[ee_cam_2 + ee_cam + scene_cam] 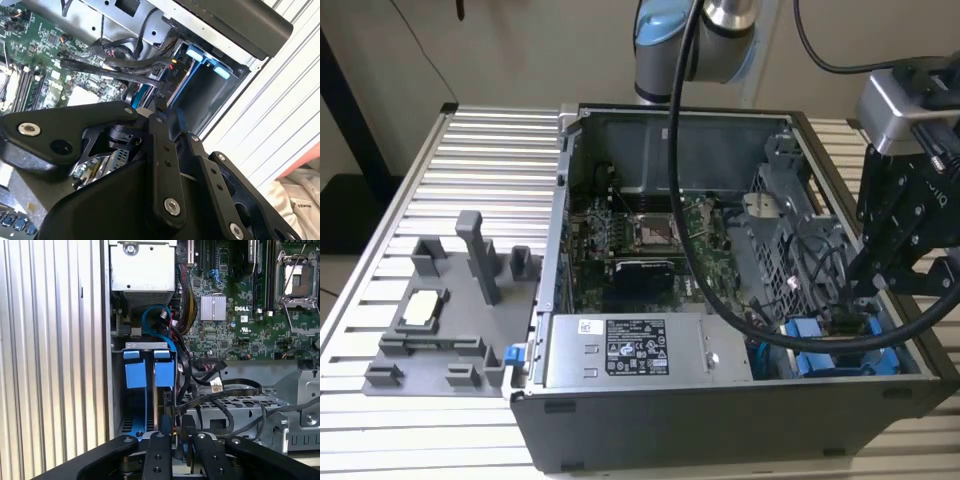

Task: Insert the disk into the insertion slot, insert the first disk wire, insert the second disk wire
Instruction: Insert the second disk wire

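Here, with the disk (pixel 164 372) already seated upright in the insertion slot (pixel 145 347) beside the power supply box (pixel 625 350), the gripper (pixel 176 440), fingers nearly together on a black wire connector, could snag the loose cables (pixel 220 390) crowding it.

Bright blue bracket (pixel 145 371) on the disk, green motherboard (pixel 650 240) speckled with chips, black gripper (pixel 175 452), dark grey perforated cage (pixel 790 230), pale ribbed silver bench (pixel 490 160), grey box (pixel 625 350) with a white sticker.
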### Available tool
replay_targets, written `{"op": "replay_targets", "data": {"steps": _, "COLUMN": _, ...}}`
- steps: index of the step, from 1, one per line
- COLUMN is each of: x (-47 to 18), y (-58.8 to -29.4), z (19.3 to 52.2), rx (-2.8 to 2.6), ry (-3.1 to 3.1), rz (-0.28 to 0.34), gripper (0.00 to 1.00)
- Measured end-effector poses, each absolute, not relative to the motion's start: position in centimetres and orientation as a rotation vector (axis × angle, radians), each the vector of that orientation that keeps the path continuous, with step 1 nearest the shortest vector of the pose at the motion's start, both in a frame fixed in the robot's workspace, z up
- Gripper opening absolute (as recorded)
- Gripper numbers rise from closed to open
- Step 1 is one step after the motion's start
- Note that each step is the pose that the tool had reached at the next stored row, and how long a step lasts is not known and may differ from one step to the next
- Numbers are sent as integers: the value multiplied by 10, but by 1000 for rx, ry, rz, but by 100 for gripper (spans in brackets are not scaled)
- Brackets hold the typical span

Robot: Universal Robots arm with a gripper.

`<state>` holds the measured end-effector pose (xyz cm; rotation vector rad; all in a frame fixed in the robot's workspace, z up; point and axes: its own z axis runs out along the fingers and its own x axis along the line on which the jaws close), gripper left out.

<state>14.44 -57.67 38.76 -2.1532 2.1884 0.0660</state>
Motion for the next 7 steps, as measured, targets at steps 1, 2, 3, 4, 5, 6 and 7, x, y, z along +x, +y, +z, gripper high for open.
{"op": "replay_targets", "data": {"steps": 1, "x": 144, "y": -577, "z": 388, "rx": -2153, "ry": 2188, "rz": 66, "gripper": 24}}
{"op": "replay_targets", "data": {"steps": 2, "x": 144, "y": -577, "z": 388, "rx": -2153, "ry": 2188, "rz": 66, "gripper": 24}}
{"op": "replay_targets", "data": {"steps": 3, "x": 144, "y": -577, "z": 388, "rx": -2153, "ry": 2188, "rz": 66, "gripper": 24}}
{"op": "replay_targets", "data": {"steps": 4, "x": 144, "y": -577, "z": 388, "rx": -2153, "ry": 2188, "rz": 66, "gripper": 24}}
{"op": "replay_targets", "data": {"steps": 5, "x": 144, "y": -577, "z": 388, "rx": -2153, "ry": 2188, "rz": 66, "gripper": 24}}
{"op": "replay_targets", "data": {"steps": 6, "x": 144, "y": -577, "z": 388, "rx": -2153, "ry": 2188, "rz": 66, "gripper": 24}}
{"op": "replay_targets", "data": {"steps": 7, "x": 144, "y": -577, "z": 388, "rx": -2153, "ry": 2188, "rz": 66, "gripper": 24}}
